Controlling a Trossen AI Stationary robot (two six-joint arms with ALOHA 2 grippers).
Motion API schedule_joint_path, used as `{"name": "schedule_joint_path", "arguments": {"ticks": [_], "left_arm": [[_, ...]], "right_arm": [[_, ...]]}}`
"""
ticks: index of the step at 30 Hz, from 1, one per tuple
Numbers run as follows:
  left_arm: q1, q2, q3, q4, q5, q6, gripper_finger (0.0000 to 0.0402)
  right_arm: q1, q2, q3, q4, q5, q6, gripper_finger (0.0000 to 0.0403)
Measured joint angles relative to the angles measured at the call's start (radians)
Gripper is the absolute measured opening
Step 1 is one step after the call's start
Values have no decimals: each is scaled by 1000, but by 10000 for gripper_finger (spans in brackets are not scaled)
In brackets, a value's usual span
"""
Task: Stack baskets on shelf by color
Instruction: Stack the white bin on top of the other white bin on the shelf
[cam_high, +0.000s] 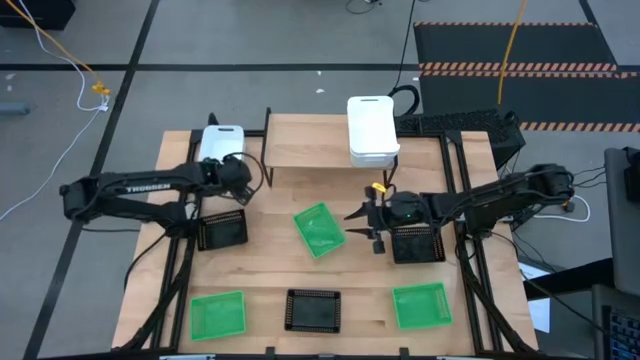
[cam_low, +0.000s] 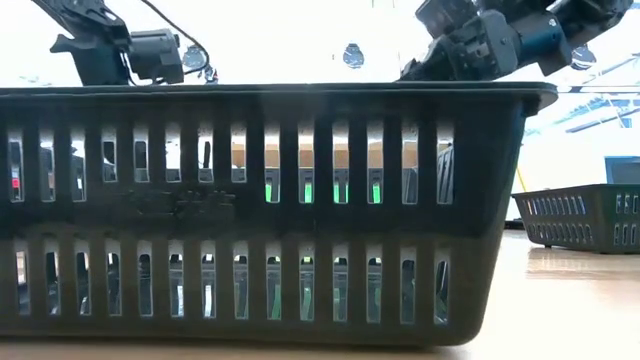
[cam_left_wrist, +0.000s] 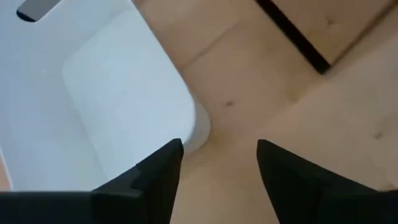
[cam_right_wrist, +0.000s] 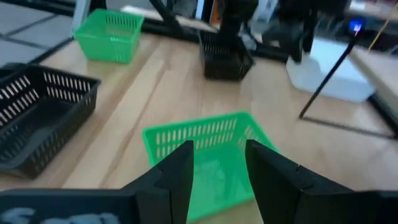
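The left gripper (cam_left_wrist: 217, 180) is spread, empty, hovering at the corner of a single white basket (cam_high: 222, 143) on the counter (cam_high: 260, 270) just left of the shelf (cam_high: 310, 150). The right gripper (cam_right_wrist: 217, 180) is also spread and empty, pointed at the tilted green basket (cam_right_wrist: 211, 155) in front of the shelf.

To lift the white basket well, I judge one finger should go inside its near wall and one outside, closing low enough that the smooth rim does not slip.

A white stack (cam_high: 372, 128) sits on the shelf's right end; how many baskets it holds cannot be made out. Three black baskets and two further green ones lie in front of the shelf. In the low view a black basket (cam_low: 260, 210) blocks nearly everything behind it, shelf included.
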Motion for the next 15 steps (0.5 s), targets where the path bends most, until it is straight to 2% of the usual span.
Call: {"name": "schedule_joint_path", "arguments": {"ticks": [3,10,12,15], "left_arm": [[26,10,1,2,-5,14,199],[36,-14,14,-4,4,55,97],[28,-27,34,-9,10,81,85],[21,-32,86,-43,10,141,91]], "right_arm": [[0,-13,-3,11,0,-7,141],[0,-27,-4,9,0,-11,141],[0,-26,-4,8,0,-5,141],[0,-26,-4,10,0,-1,141]]}}
